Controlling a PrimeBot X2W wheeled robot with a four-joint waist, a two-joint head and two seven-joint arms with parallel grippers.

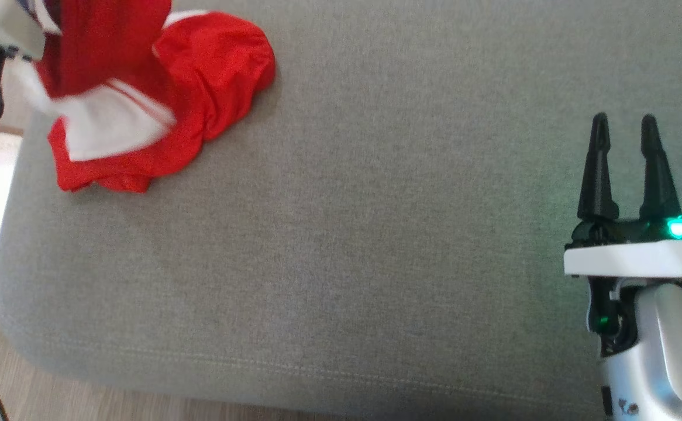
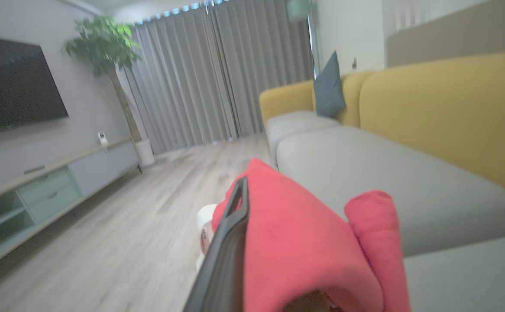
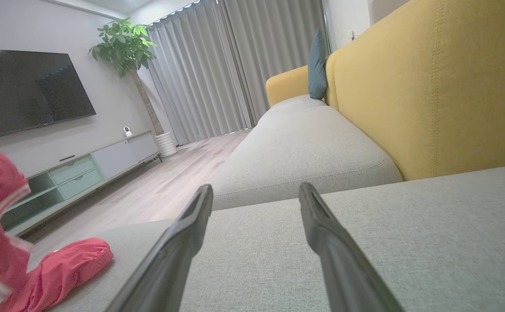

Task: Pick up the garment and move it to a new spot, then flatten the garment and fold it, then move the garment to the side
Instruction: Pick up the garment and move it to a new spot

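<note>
A red garment (image 1: 142, 93) with white panels and stripes lies bunched at the far left of the grey sofa cushion (image 1: 376, 234), its upper part pulled up off the seat. In the left wrist view red cloth (image 2: 296, 242) drapes over my left gripper (image 2: 252, 216), which is shut on it; one dark finger (image 2: 231, 234) shows and the other is under the fabric. My right gripper (image 1: 624, 146) hovers open over the cushion's right side, far from the garment, nothing between its fingers. The right wrist view has the garment (image 3: 14, 242) hanging at its left edge.
The cushion's rounded front edge (image 1: 200, 368) drops to wood floor (image 1: 54, 403). A yellow sofa back (image 3: 430, 86) with a blue pillow (image 3: 317, 65) lies beyond. A TV (image 3: 23, 91), a low cabinet (image 3: 83, 169) and a potted plant (image 3: 127, 43) stand across the room.
</note>
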